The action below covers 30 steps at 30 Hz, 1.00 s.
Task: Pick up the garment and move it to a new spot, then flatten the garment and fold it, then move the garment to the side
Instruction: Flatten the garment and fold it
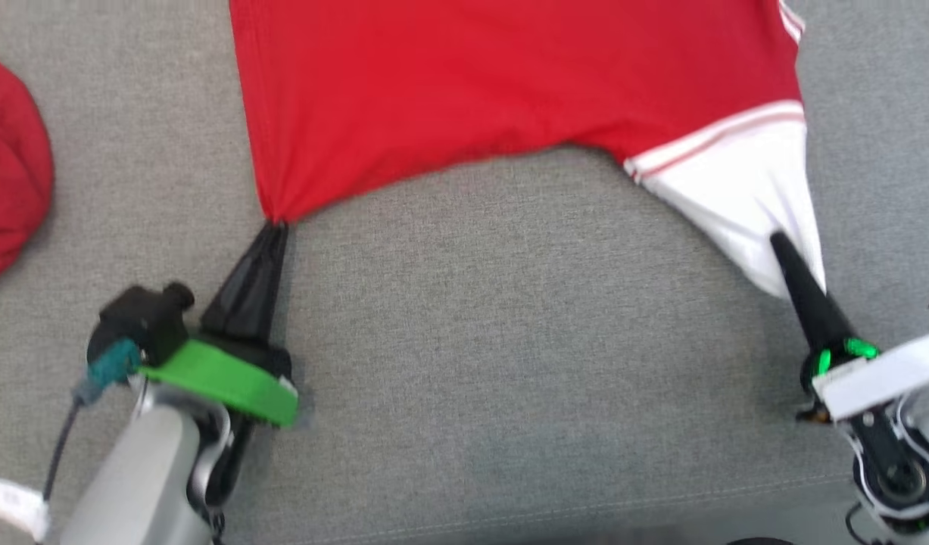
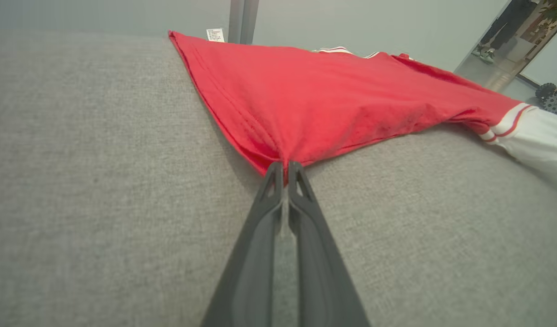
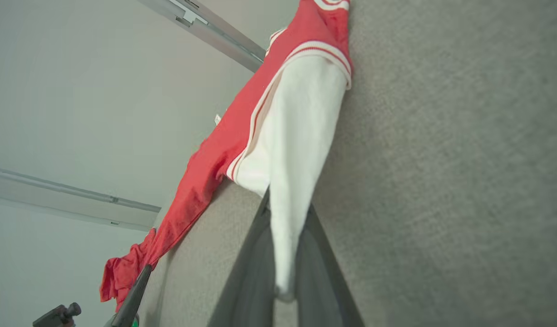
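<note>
The left gripper [image 1: 275, 227] was clamped on the garment [image 1: 509, 76] at its near red corner, the right gripper [image 1: 780, 244] on the white sleeve [image 1: 737, 182]; an uneven tug could have slipped either hold.

Red garment [image 1: 509, 83] with a white, stripe-trimmed sleeve [image 1: 744, 189], spread on grey upholstery [image 1: 472, 341]; one red hem corner and the sleeve end drawn taut into points.

Left jaws pinch the garment [image 1: 509, 76] at its red corner; right jaws clamp its white sleeve end
</note>
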### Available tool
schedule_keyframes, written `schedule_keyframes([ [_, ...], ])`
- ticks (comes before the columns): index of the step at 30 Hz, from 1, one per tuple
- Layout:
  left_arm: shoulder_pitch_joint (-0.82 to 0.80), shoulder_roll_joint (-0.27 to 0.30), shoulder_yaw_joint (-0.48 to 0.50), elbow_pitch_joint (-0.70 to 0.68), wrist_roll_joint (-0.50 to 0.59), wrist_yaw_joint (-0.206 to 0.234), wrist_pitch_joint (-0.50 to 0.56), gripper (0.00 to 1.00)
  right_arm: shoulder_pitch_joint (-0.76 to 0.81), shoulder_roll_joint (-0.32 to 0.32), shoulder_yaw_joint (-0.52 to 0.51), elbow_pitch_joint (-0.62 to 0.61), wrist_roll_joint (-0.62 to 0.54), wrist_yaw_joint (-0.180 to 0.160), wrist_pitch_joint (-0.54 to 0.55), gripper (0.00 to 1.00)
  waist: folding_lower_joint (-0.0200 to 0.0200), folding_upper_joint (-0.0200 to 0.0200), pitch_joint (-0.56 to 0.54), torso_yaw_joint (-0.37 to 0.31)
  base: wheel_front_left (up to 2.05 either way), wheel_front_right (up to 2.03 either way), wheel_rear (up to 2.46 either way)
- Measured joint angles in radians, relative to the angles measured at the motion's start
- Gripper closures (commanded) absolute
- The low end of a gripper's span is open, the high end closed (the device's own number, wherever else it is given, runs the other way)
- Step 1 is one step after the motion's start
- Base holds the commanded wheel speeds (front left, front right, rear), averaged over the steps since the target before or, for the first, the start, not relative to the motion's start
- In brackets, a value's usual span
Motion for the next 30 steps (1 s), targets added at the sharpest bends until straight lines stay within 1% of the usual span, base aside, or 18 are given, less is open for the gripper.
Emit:
schedule_keyframes([
  [2,0.121,-0.018,0.023,-0.017,0.020,0.005,0.000,1.00,0.094,-0.026,0.013,-0.013,0.007,0.000,-0.007,1.00,0.0000,0.0000,-0.037,-0.005,0.00,0.00,0.00],
  [3,0.185,-0.027,0.030,-0.027,0.034,0.016,0.000,1.00,0.139,-0.036,0.013,-0.019,0.021,0.000,-0.011,1.00,0.0000,0.0000,-0.055,-0.008,0.00,0.00,0.00],
  [7,0.422,-0.087,0.058,-0.092,0.035,0.082,-0.003,1.00,0.331,-0.076,-0.017,-0.065,0.076,0.000,-0.029,1.00,0.0000,0.0000,-0.126,-0.021,0.00,0.00,0.00],
  [10,0.539,-0.110,0.063,-0.147,0.021,0.124,-0.002,1.00,0.457,-0.097,-0.049,-0.122,0.107,0.000,-0.035,1.00,-0.0001,0.0000,-0.172,-0.026,0.00,0.00,0.00],
  [13,0.597,-0.120,0.064,-0.197,-0.012,0.149,0.020,1.00,0.513,-0.115,-0.065,-0.177,0.123,0.000,-0.038,1.00,0.0000,0.0001,-0.214,-0.028,0.00,0.00,0.00],
  [16,0.604,-0.119,0.064,-0.235,-0.030,0.159,0.069,1.00,0.488,-0.130,-0.070,-0.184,0.119,0.000,-0.033,1.00,-0.0001,0.0000,-0.251,-0.033,0.00,0.00,0.00],
  [19,0.578,-0.100,0.068,-0.260,-0.039,0.171,0.138,1.00,0.385,-0.121,-0.055,-0.164,0.112,0.000,-0.008,1.00,-0.0001,0.0000,-0.281,-0.039,0.00,0.00,0.00],
  [23,0.446,-0.074,0.077,-0.277,-0.034,0.180,0.223,1.00,0.233,-0.104,-0.021,-0.078,0.091,0.000,0.040,1.00,-0.0001,0.0000,-0.298,-0.041,0.00,0.00,0.00],
  [29,0.226,-0.086,0.050,-0.238,-0.028,0.167,0.335,1.00,0.007,-0.091,0.011,0.062,0.061,0.000,0.114,1.00,0.0000,0.0000,-0.269,-0.025,0.00,0.00,0.00],
  [30,0.226,-0.086,0.050,-0.238,-0.028,0.167,0.335,1.00,0.007,-0.091,0.011,0.062,0.061,0.000,0.114,1.00,0.0000,0.0000,-0.269,-0.025,0.00,0.00,0.00],
])
